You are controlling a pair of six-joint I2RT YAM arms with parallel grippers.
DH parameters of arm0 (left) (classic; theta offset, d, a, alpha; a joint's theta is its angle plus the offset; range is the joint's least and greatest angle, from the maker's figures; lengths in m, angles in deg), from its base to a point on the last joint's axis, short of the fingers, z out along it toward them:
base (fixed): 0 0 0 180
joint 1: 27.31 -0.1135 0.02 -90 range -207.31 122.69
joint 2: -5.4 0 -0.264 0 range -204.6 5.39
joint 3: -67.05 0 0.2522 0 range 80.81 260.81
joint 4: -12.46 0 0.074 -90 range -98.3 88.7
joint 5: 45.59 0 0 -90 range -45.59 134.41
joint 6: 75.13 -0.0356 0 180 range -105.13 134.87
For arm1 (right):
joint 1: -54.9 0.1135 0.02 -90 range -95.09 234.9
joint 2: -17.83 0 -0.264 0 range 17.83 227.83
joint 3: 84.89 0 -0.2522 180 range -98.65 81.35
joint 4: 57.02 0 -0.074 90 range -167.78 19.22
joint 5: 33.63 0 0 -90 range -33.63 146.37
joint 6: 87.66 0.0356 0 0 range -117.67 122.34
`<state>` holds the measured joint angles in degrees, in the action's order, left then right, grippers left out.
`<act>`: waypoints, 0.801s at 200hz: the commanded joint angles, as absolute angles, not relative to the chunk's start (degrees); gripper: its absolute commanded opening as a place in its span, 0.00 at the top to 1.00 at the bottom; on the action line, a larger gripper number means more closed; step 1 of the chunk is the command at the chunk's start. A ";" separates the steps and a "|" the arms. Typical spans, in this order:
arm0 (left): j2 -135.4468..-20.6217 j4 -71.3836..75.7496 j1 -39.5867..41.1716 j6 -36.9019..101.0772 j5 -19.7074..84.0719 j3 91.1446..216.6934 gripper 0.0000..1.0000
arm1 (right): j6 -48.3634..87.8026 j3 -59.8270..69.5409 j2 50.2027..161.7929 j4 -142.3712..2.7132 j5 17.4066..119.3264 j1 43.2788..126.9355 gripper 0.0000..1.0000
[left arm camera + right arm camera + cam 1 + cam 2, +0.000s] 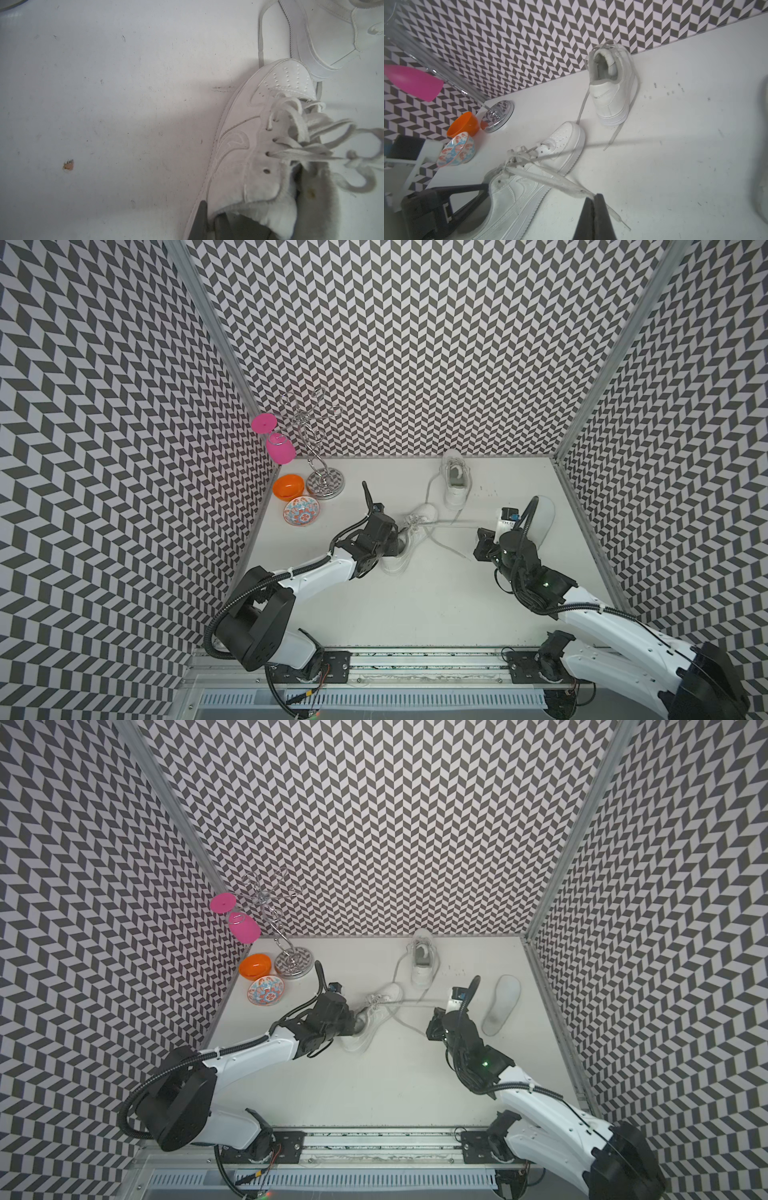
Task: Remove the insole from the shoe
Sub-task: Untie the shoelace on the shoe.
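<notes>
white table [415, 605], left gripper [211, 214] clamping shoe [239, 149], right gripper [594, 199] pinching lace [550, 179]

**Stuff that can't be made out**

The near shoe [415, 531] is smeared by blur in both top views, and its heel opening is covered by the left arm [365, 545]. The left gripper [213, 209] is chopped off by the left wrist view's edge; what's nipped between its tips can't be told. The loose insole [546, 514] is partly masked by a cable [527, 510] in a top view and clipped in the right wrist view, where the lace [550, 180] is swallowed by the right gripper's [593, 196] closed tips.
</notes>
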<state>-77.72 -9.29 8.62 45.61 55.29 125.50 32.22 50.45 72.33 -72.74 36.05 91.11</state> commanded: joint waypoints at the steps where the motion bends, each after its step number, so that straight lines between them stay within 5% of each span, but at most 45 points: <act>1: -76.96 -11.30 7.06 47.04 59.79 124.33 1.00 | 33.72 50.52 70.59 -73.64 33.69 89.02 1.00; 52: -77.13 -11.29 7.06 46.96 59.70 124.33 1.00 | 34.88 50.26 70.17 -74.79 33.57 86.98 1.00; 88: -76.47 -9.73 7.29 46.18 57.23 124.31 1.00 | 31.74 50.12 73.97 -70.27 42.96 86.72 1.00; 118: -75.86 -10.17 10.10 45.83 58.55 125.61 1.00 | 31.12 45.78 79.52 -74.95 45.12 86.72 0.39; 160: -74.81 -9.91 14.51 43.61 61.95 126.97 1.00 | 26.07 43.60 79.71 -74.49 51.46 87.22 0.17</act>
<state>-77.24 -9.83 12.13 44.65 58.54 125.30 29.75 45.80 80.42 -76.69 46.30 86.96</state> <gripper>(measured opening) 0.090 0.805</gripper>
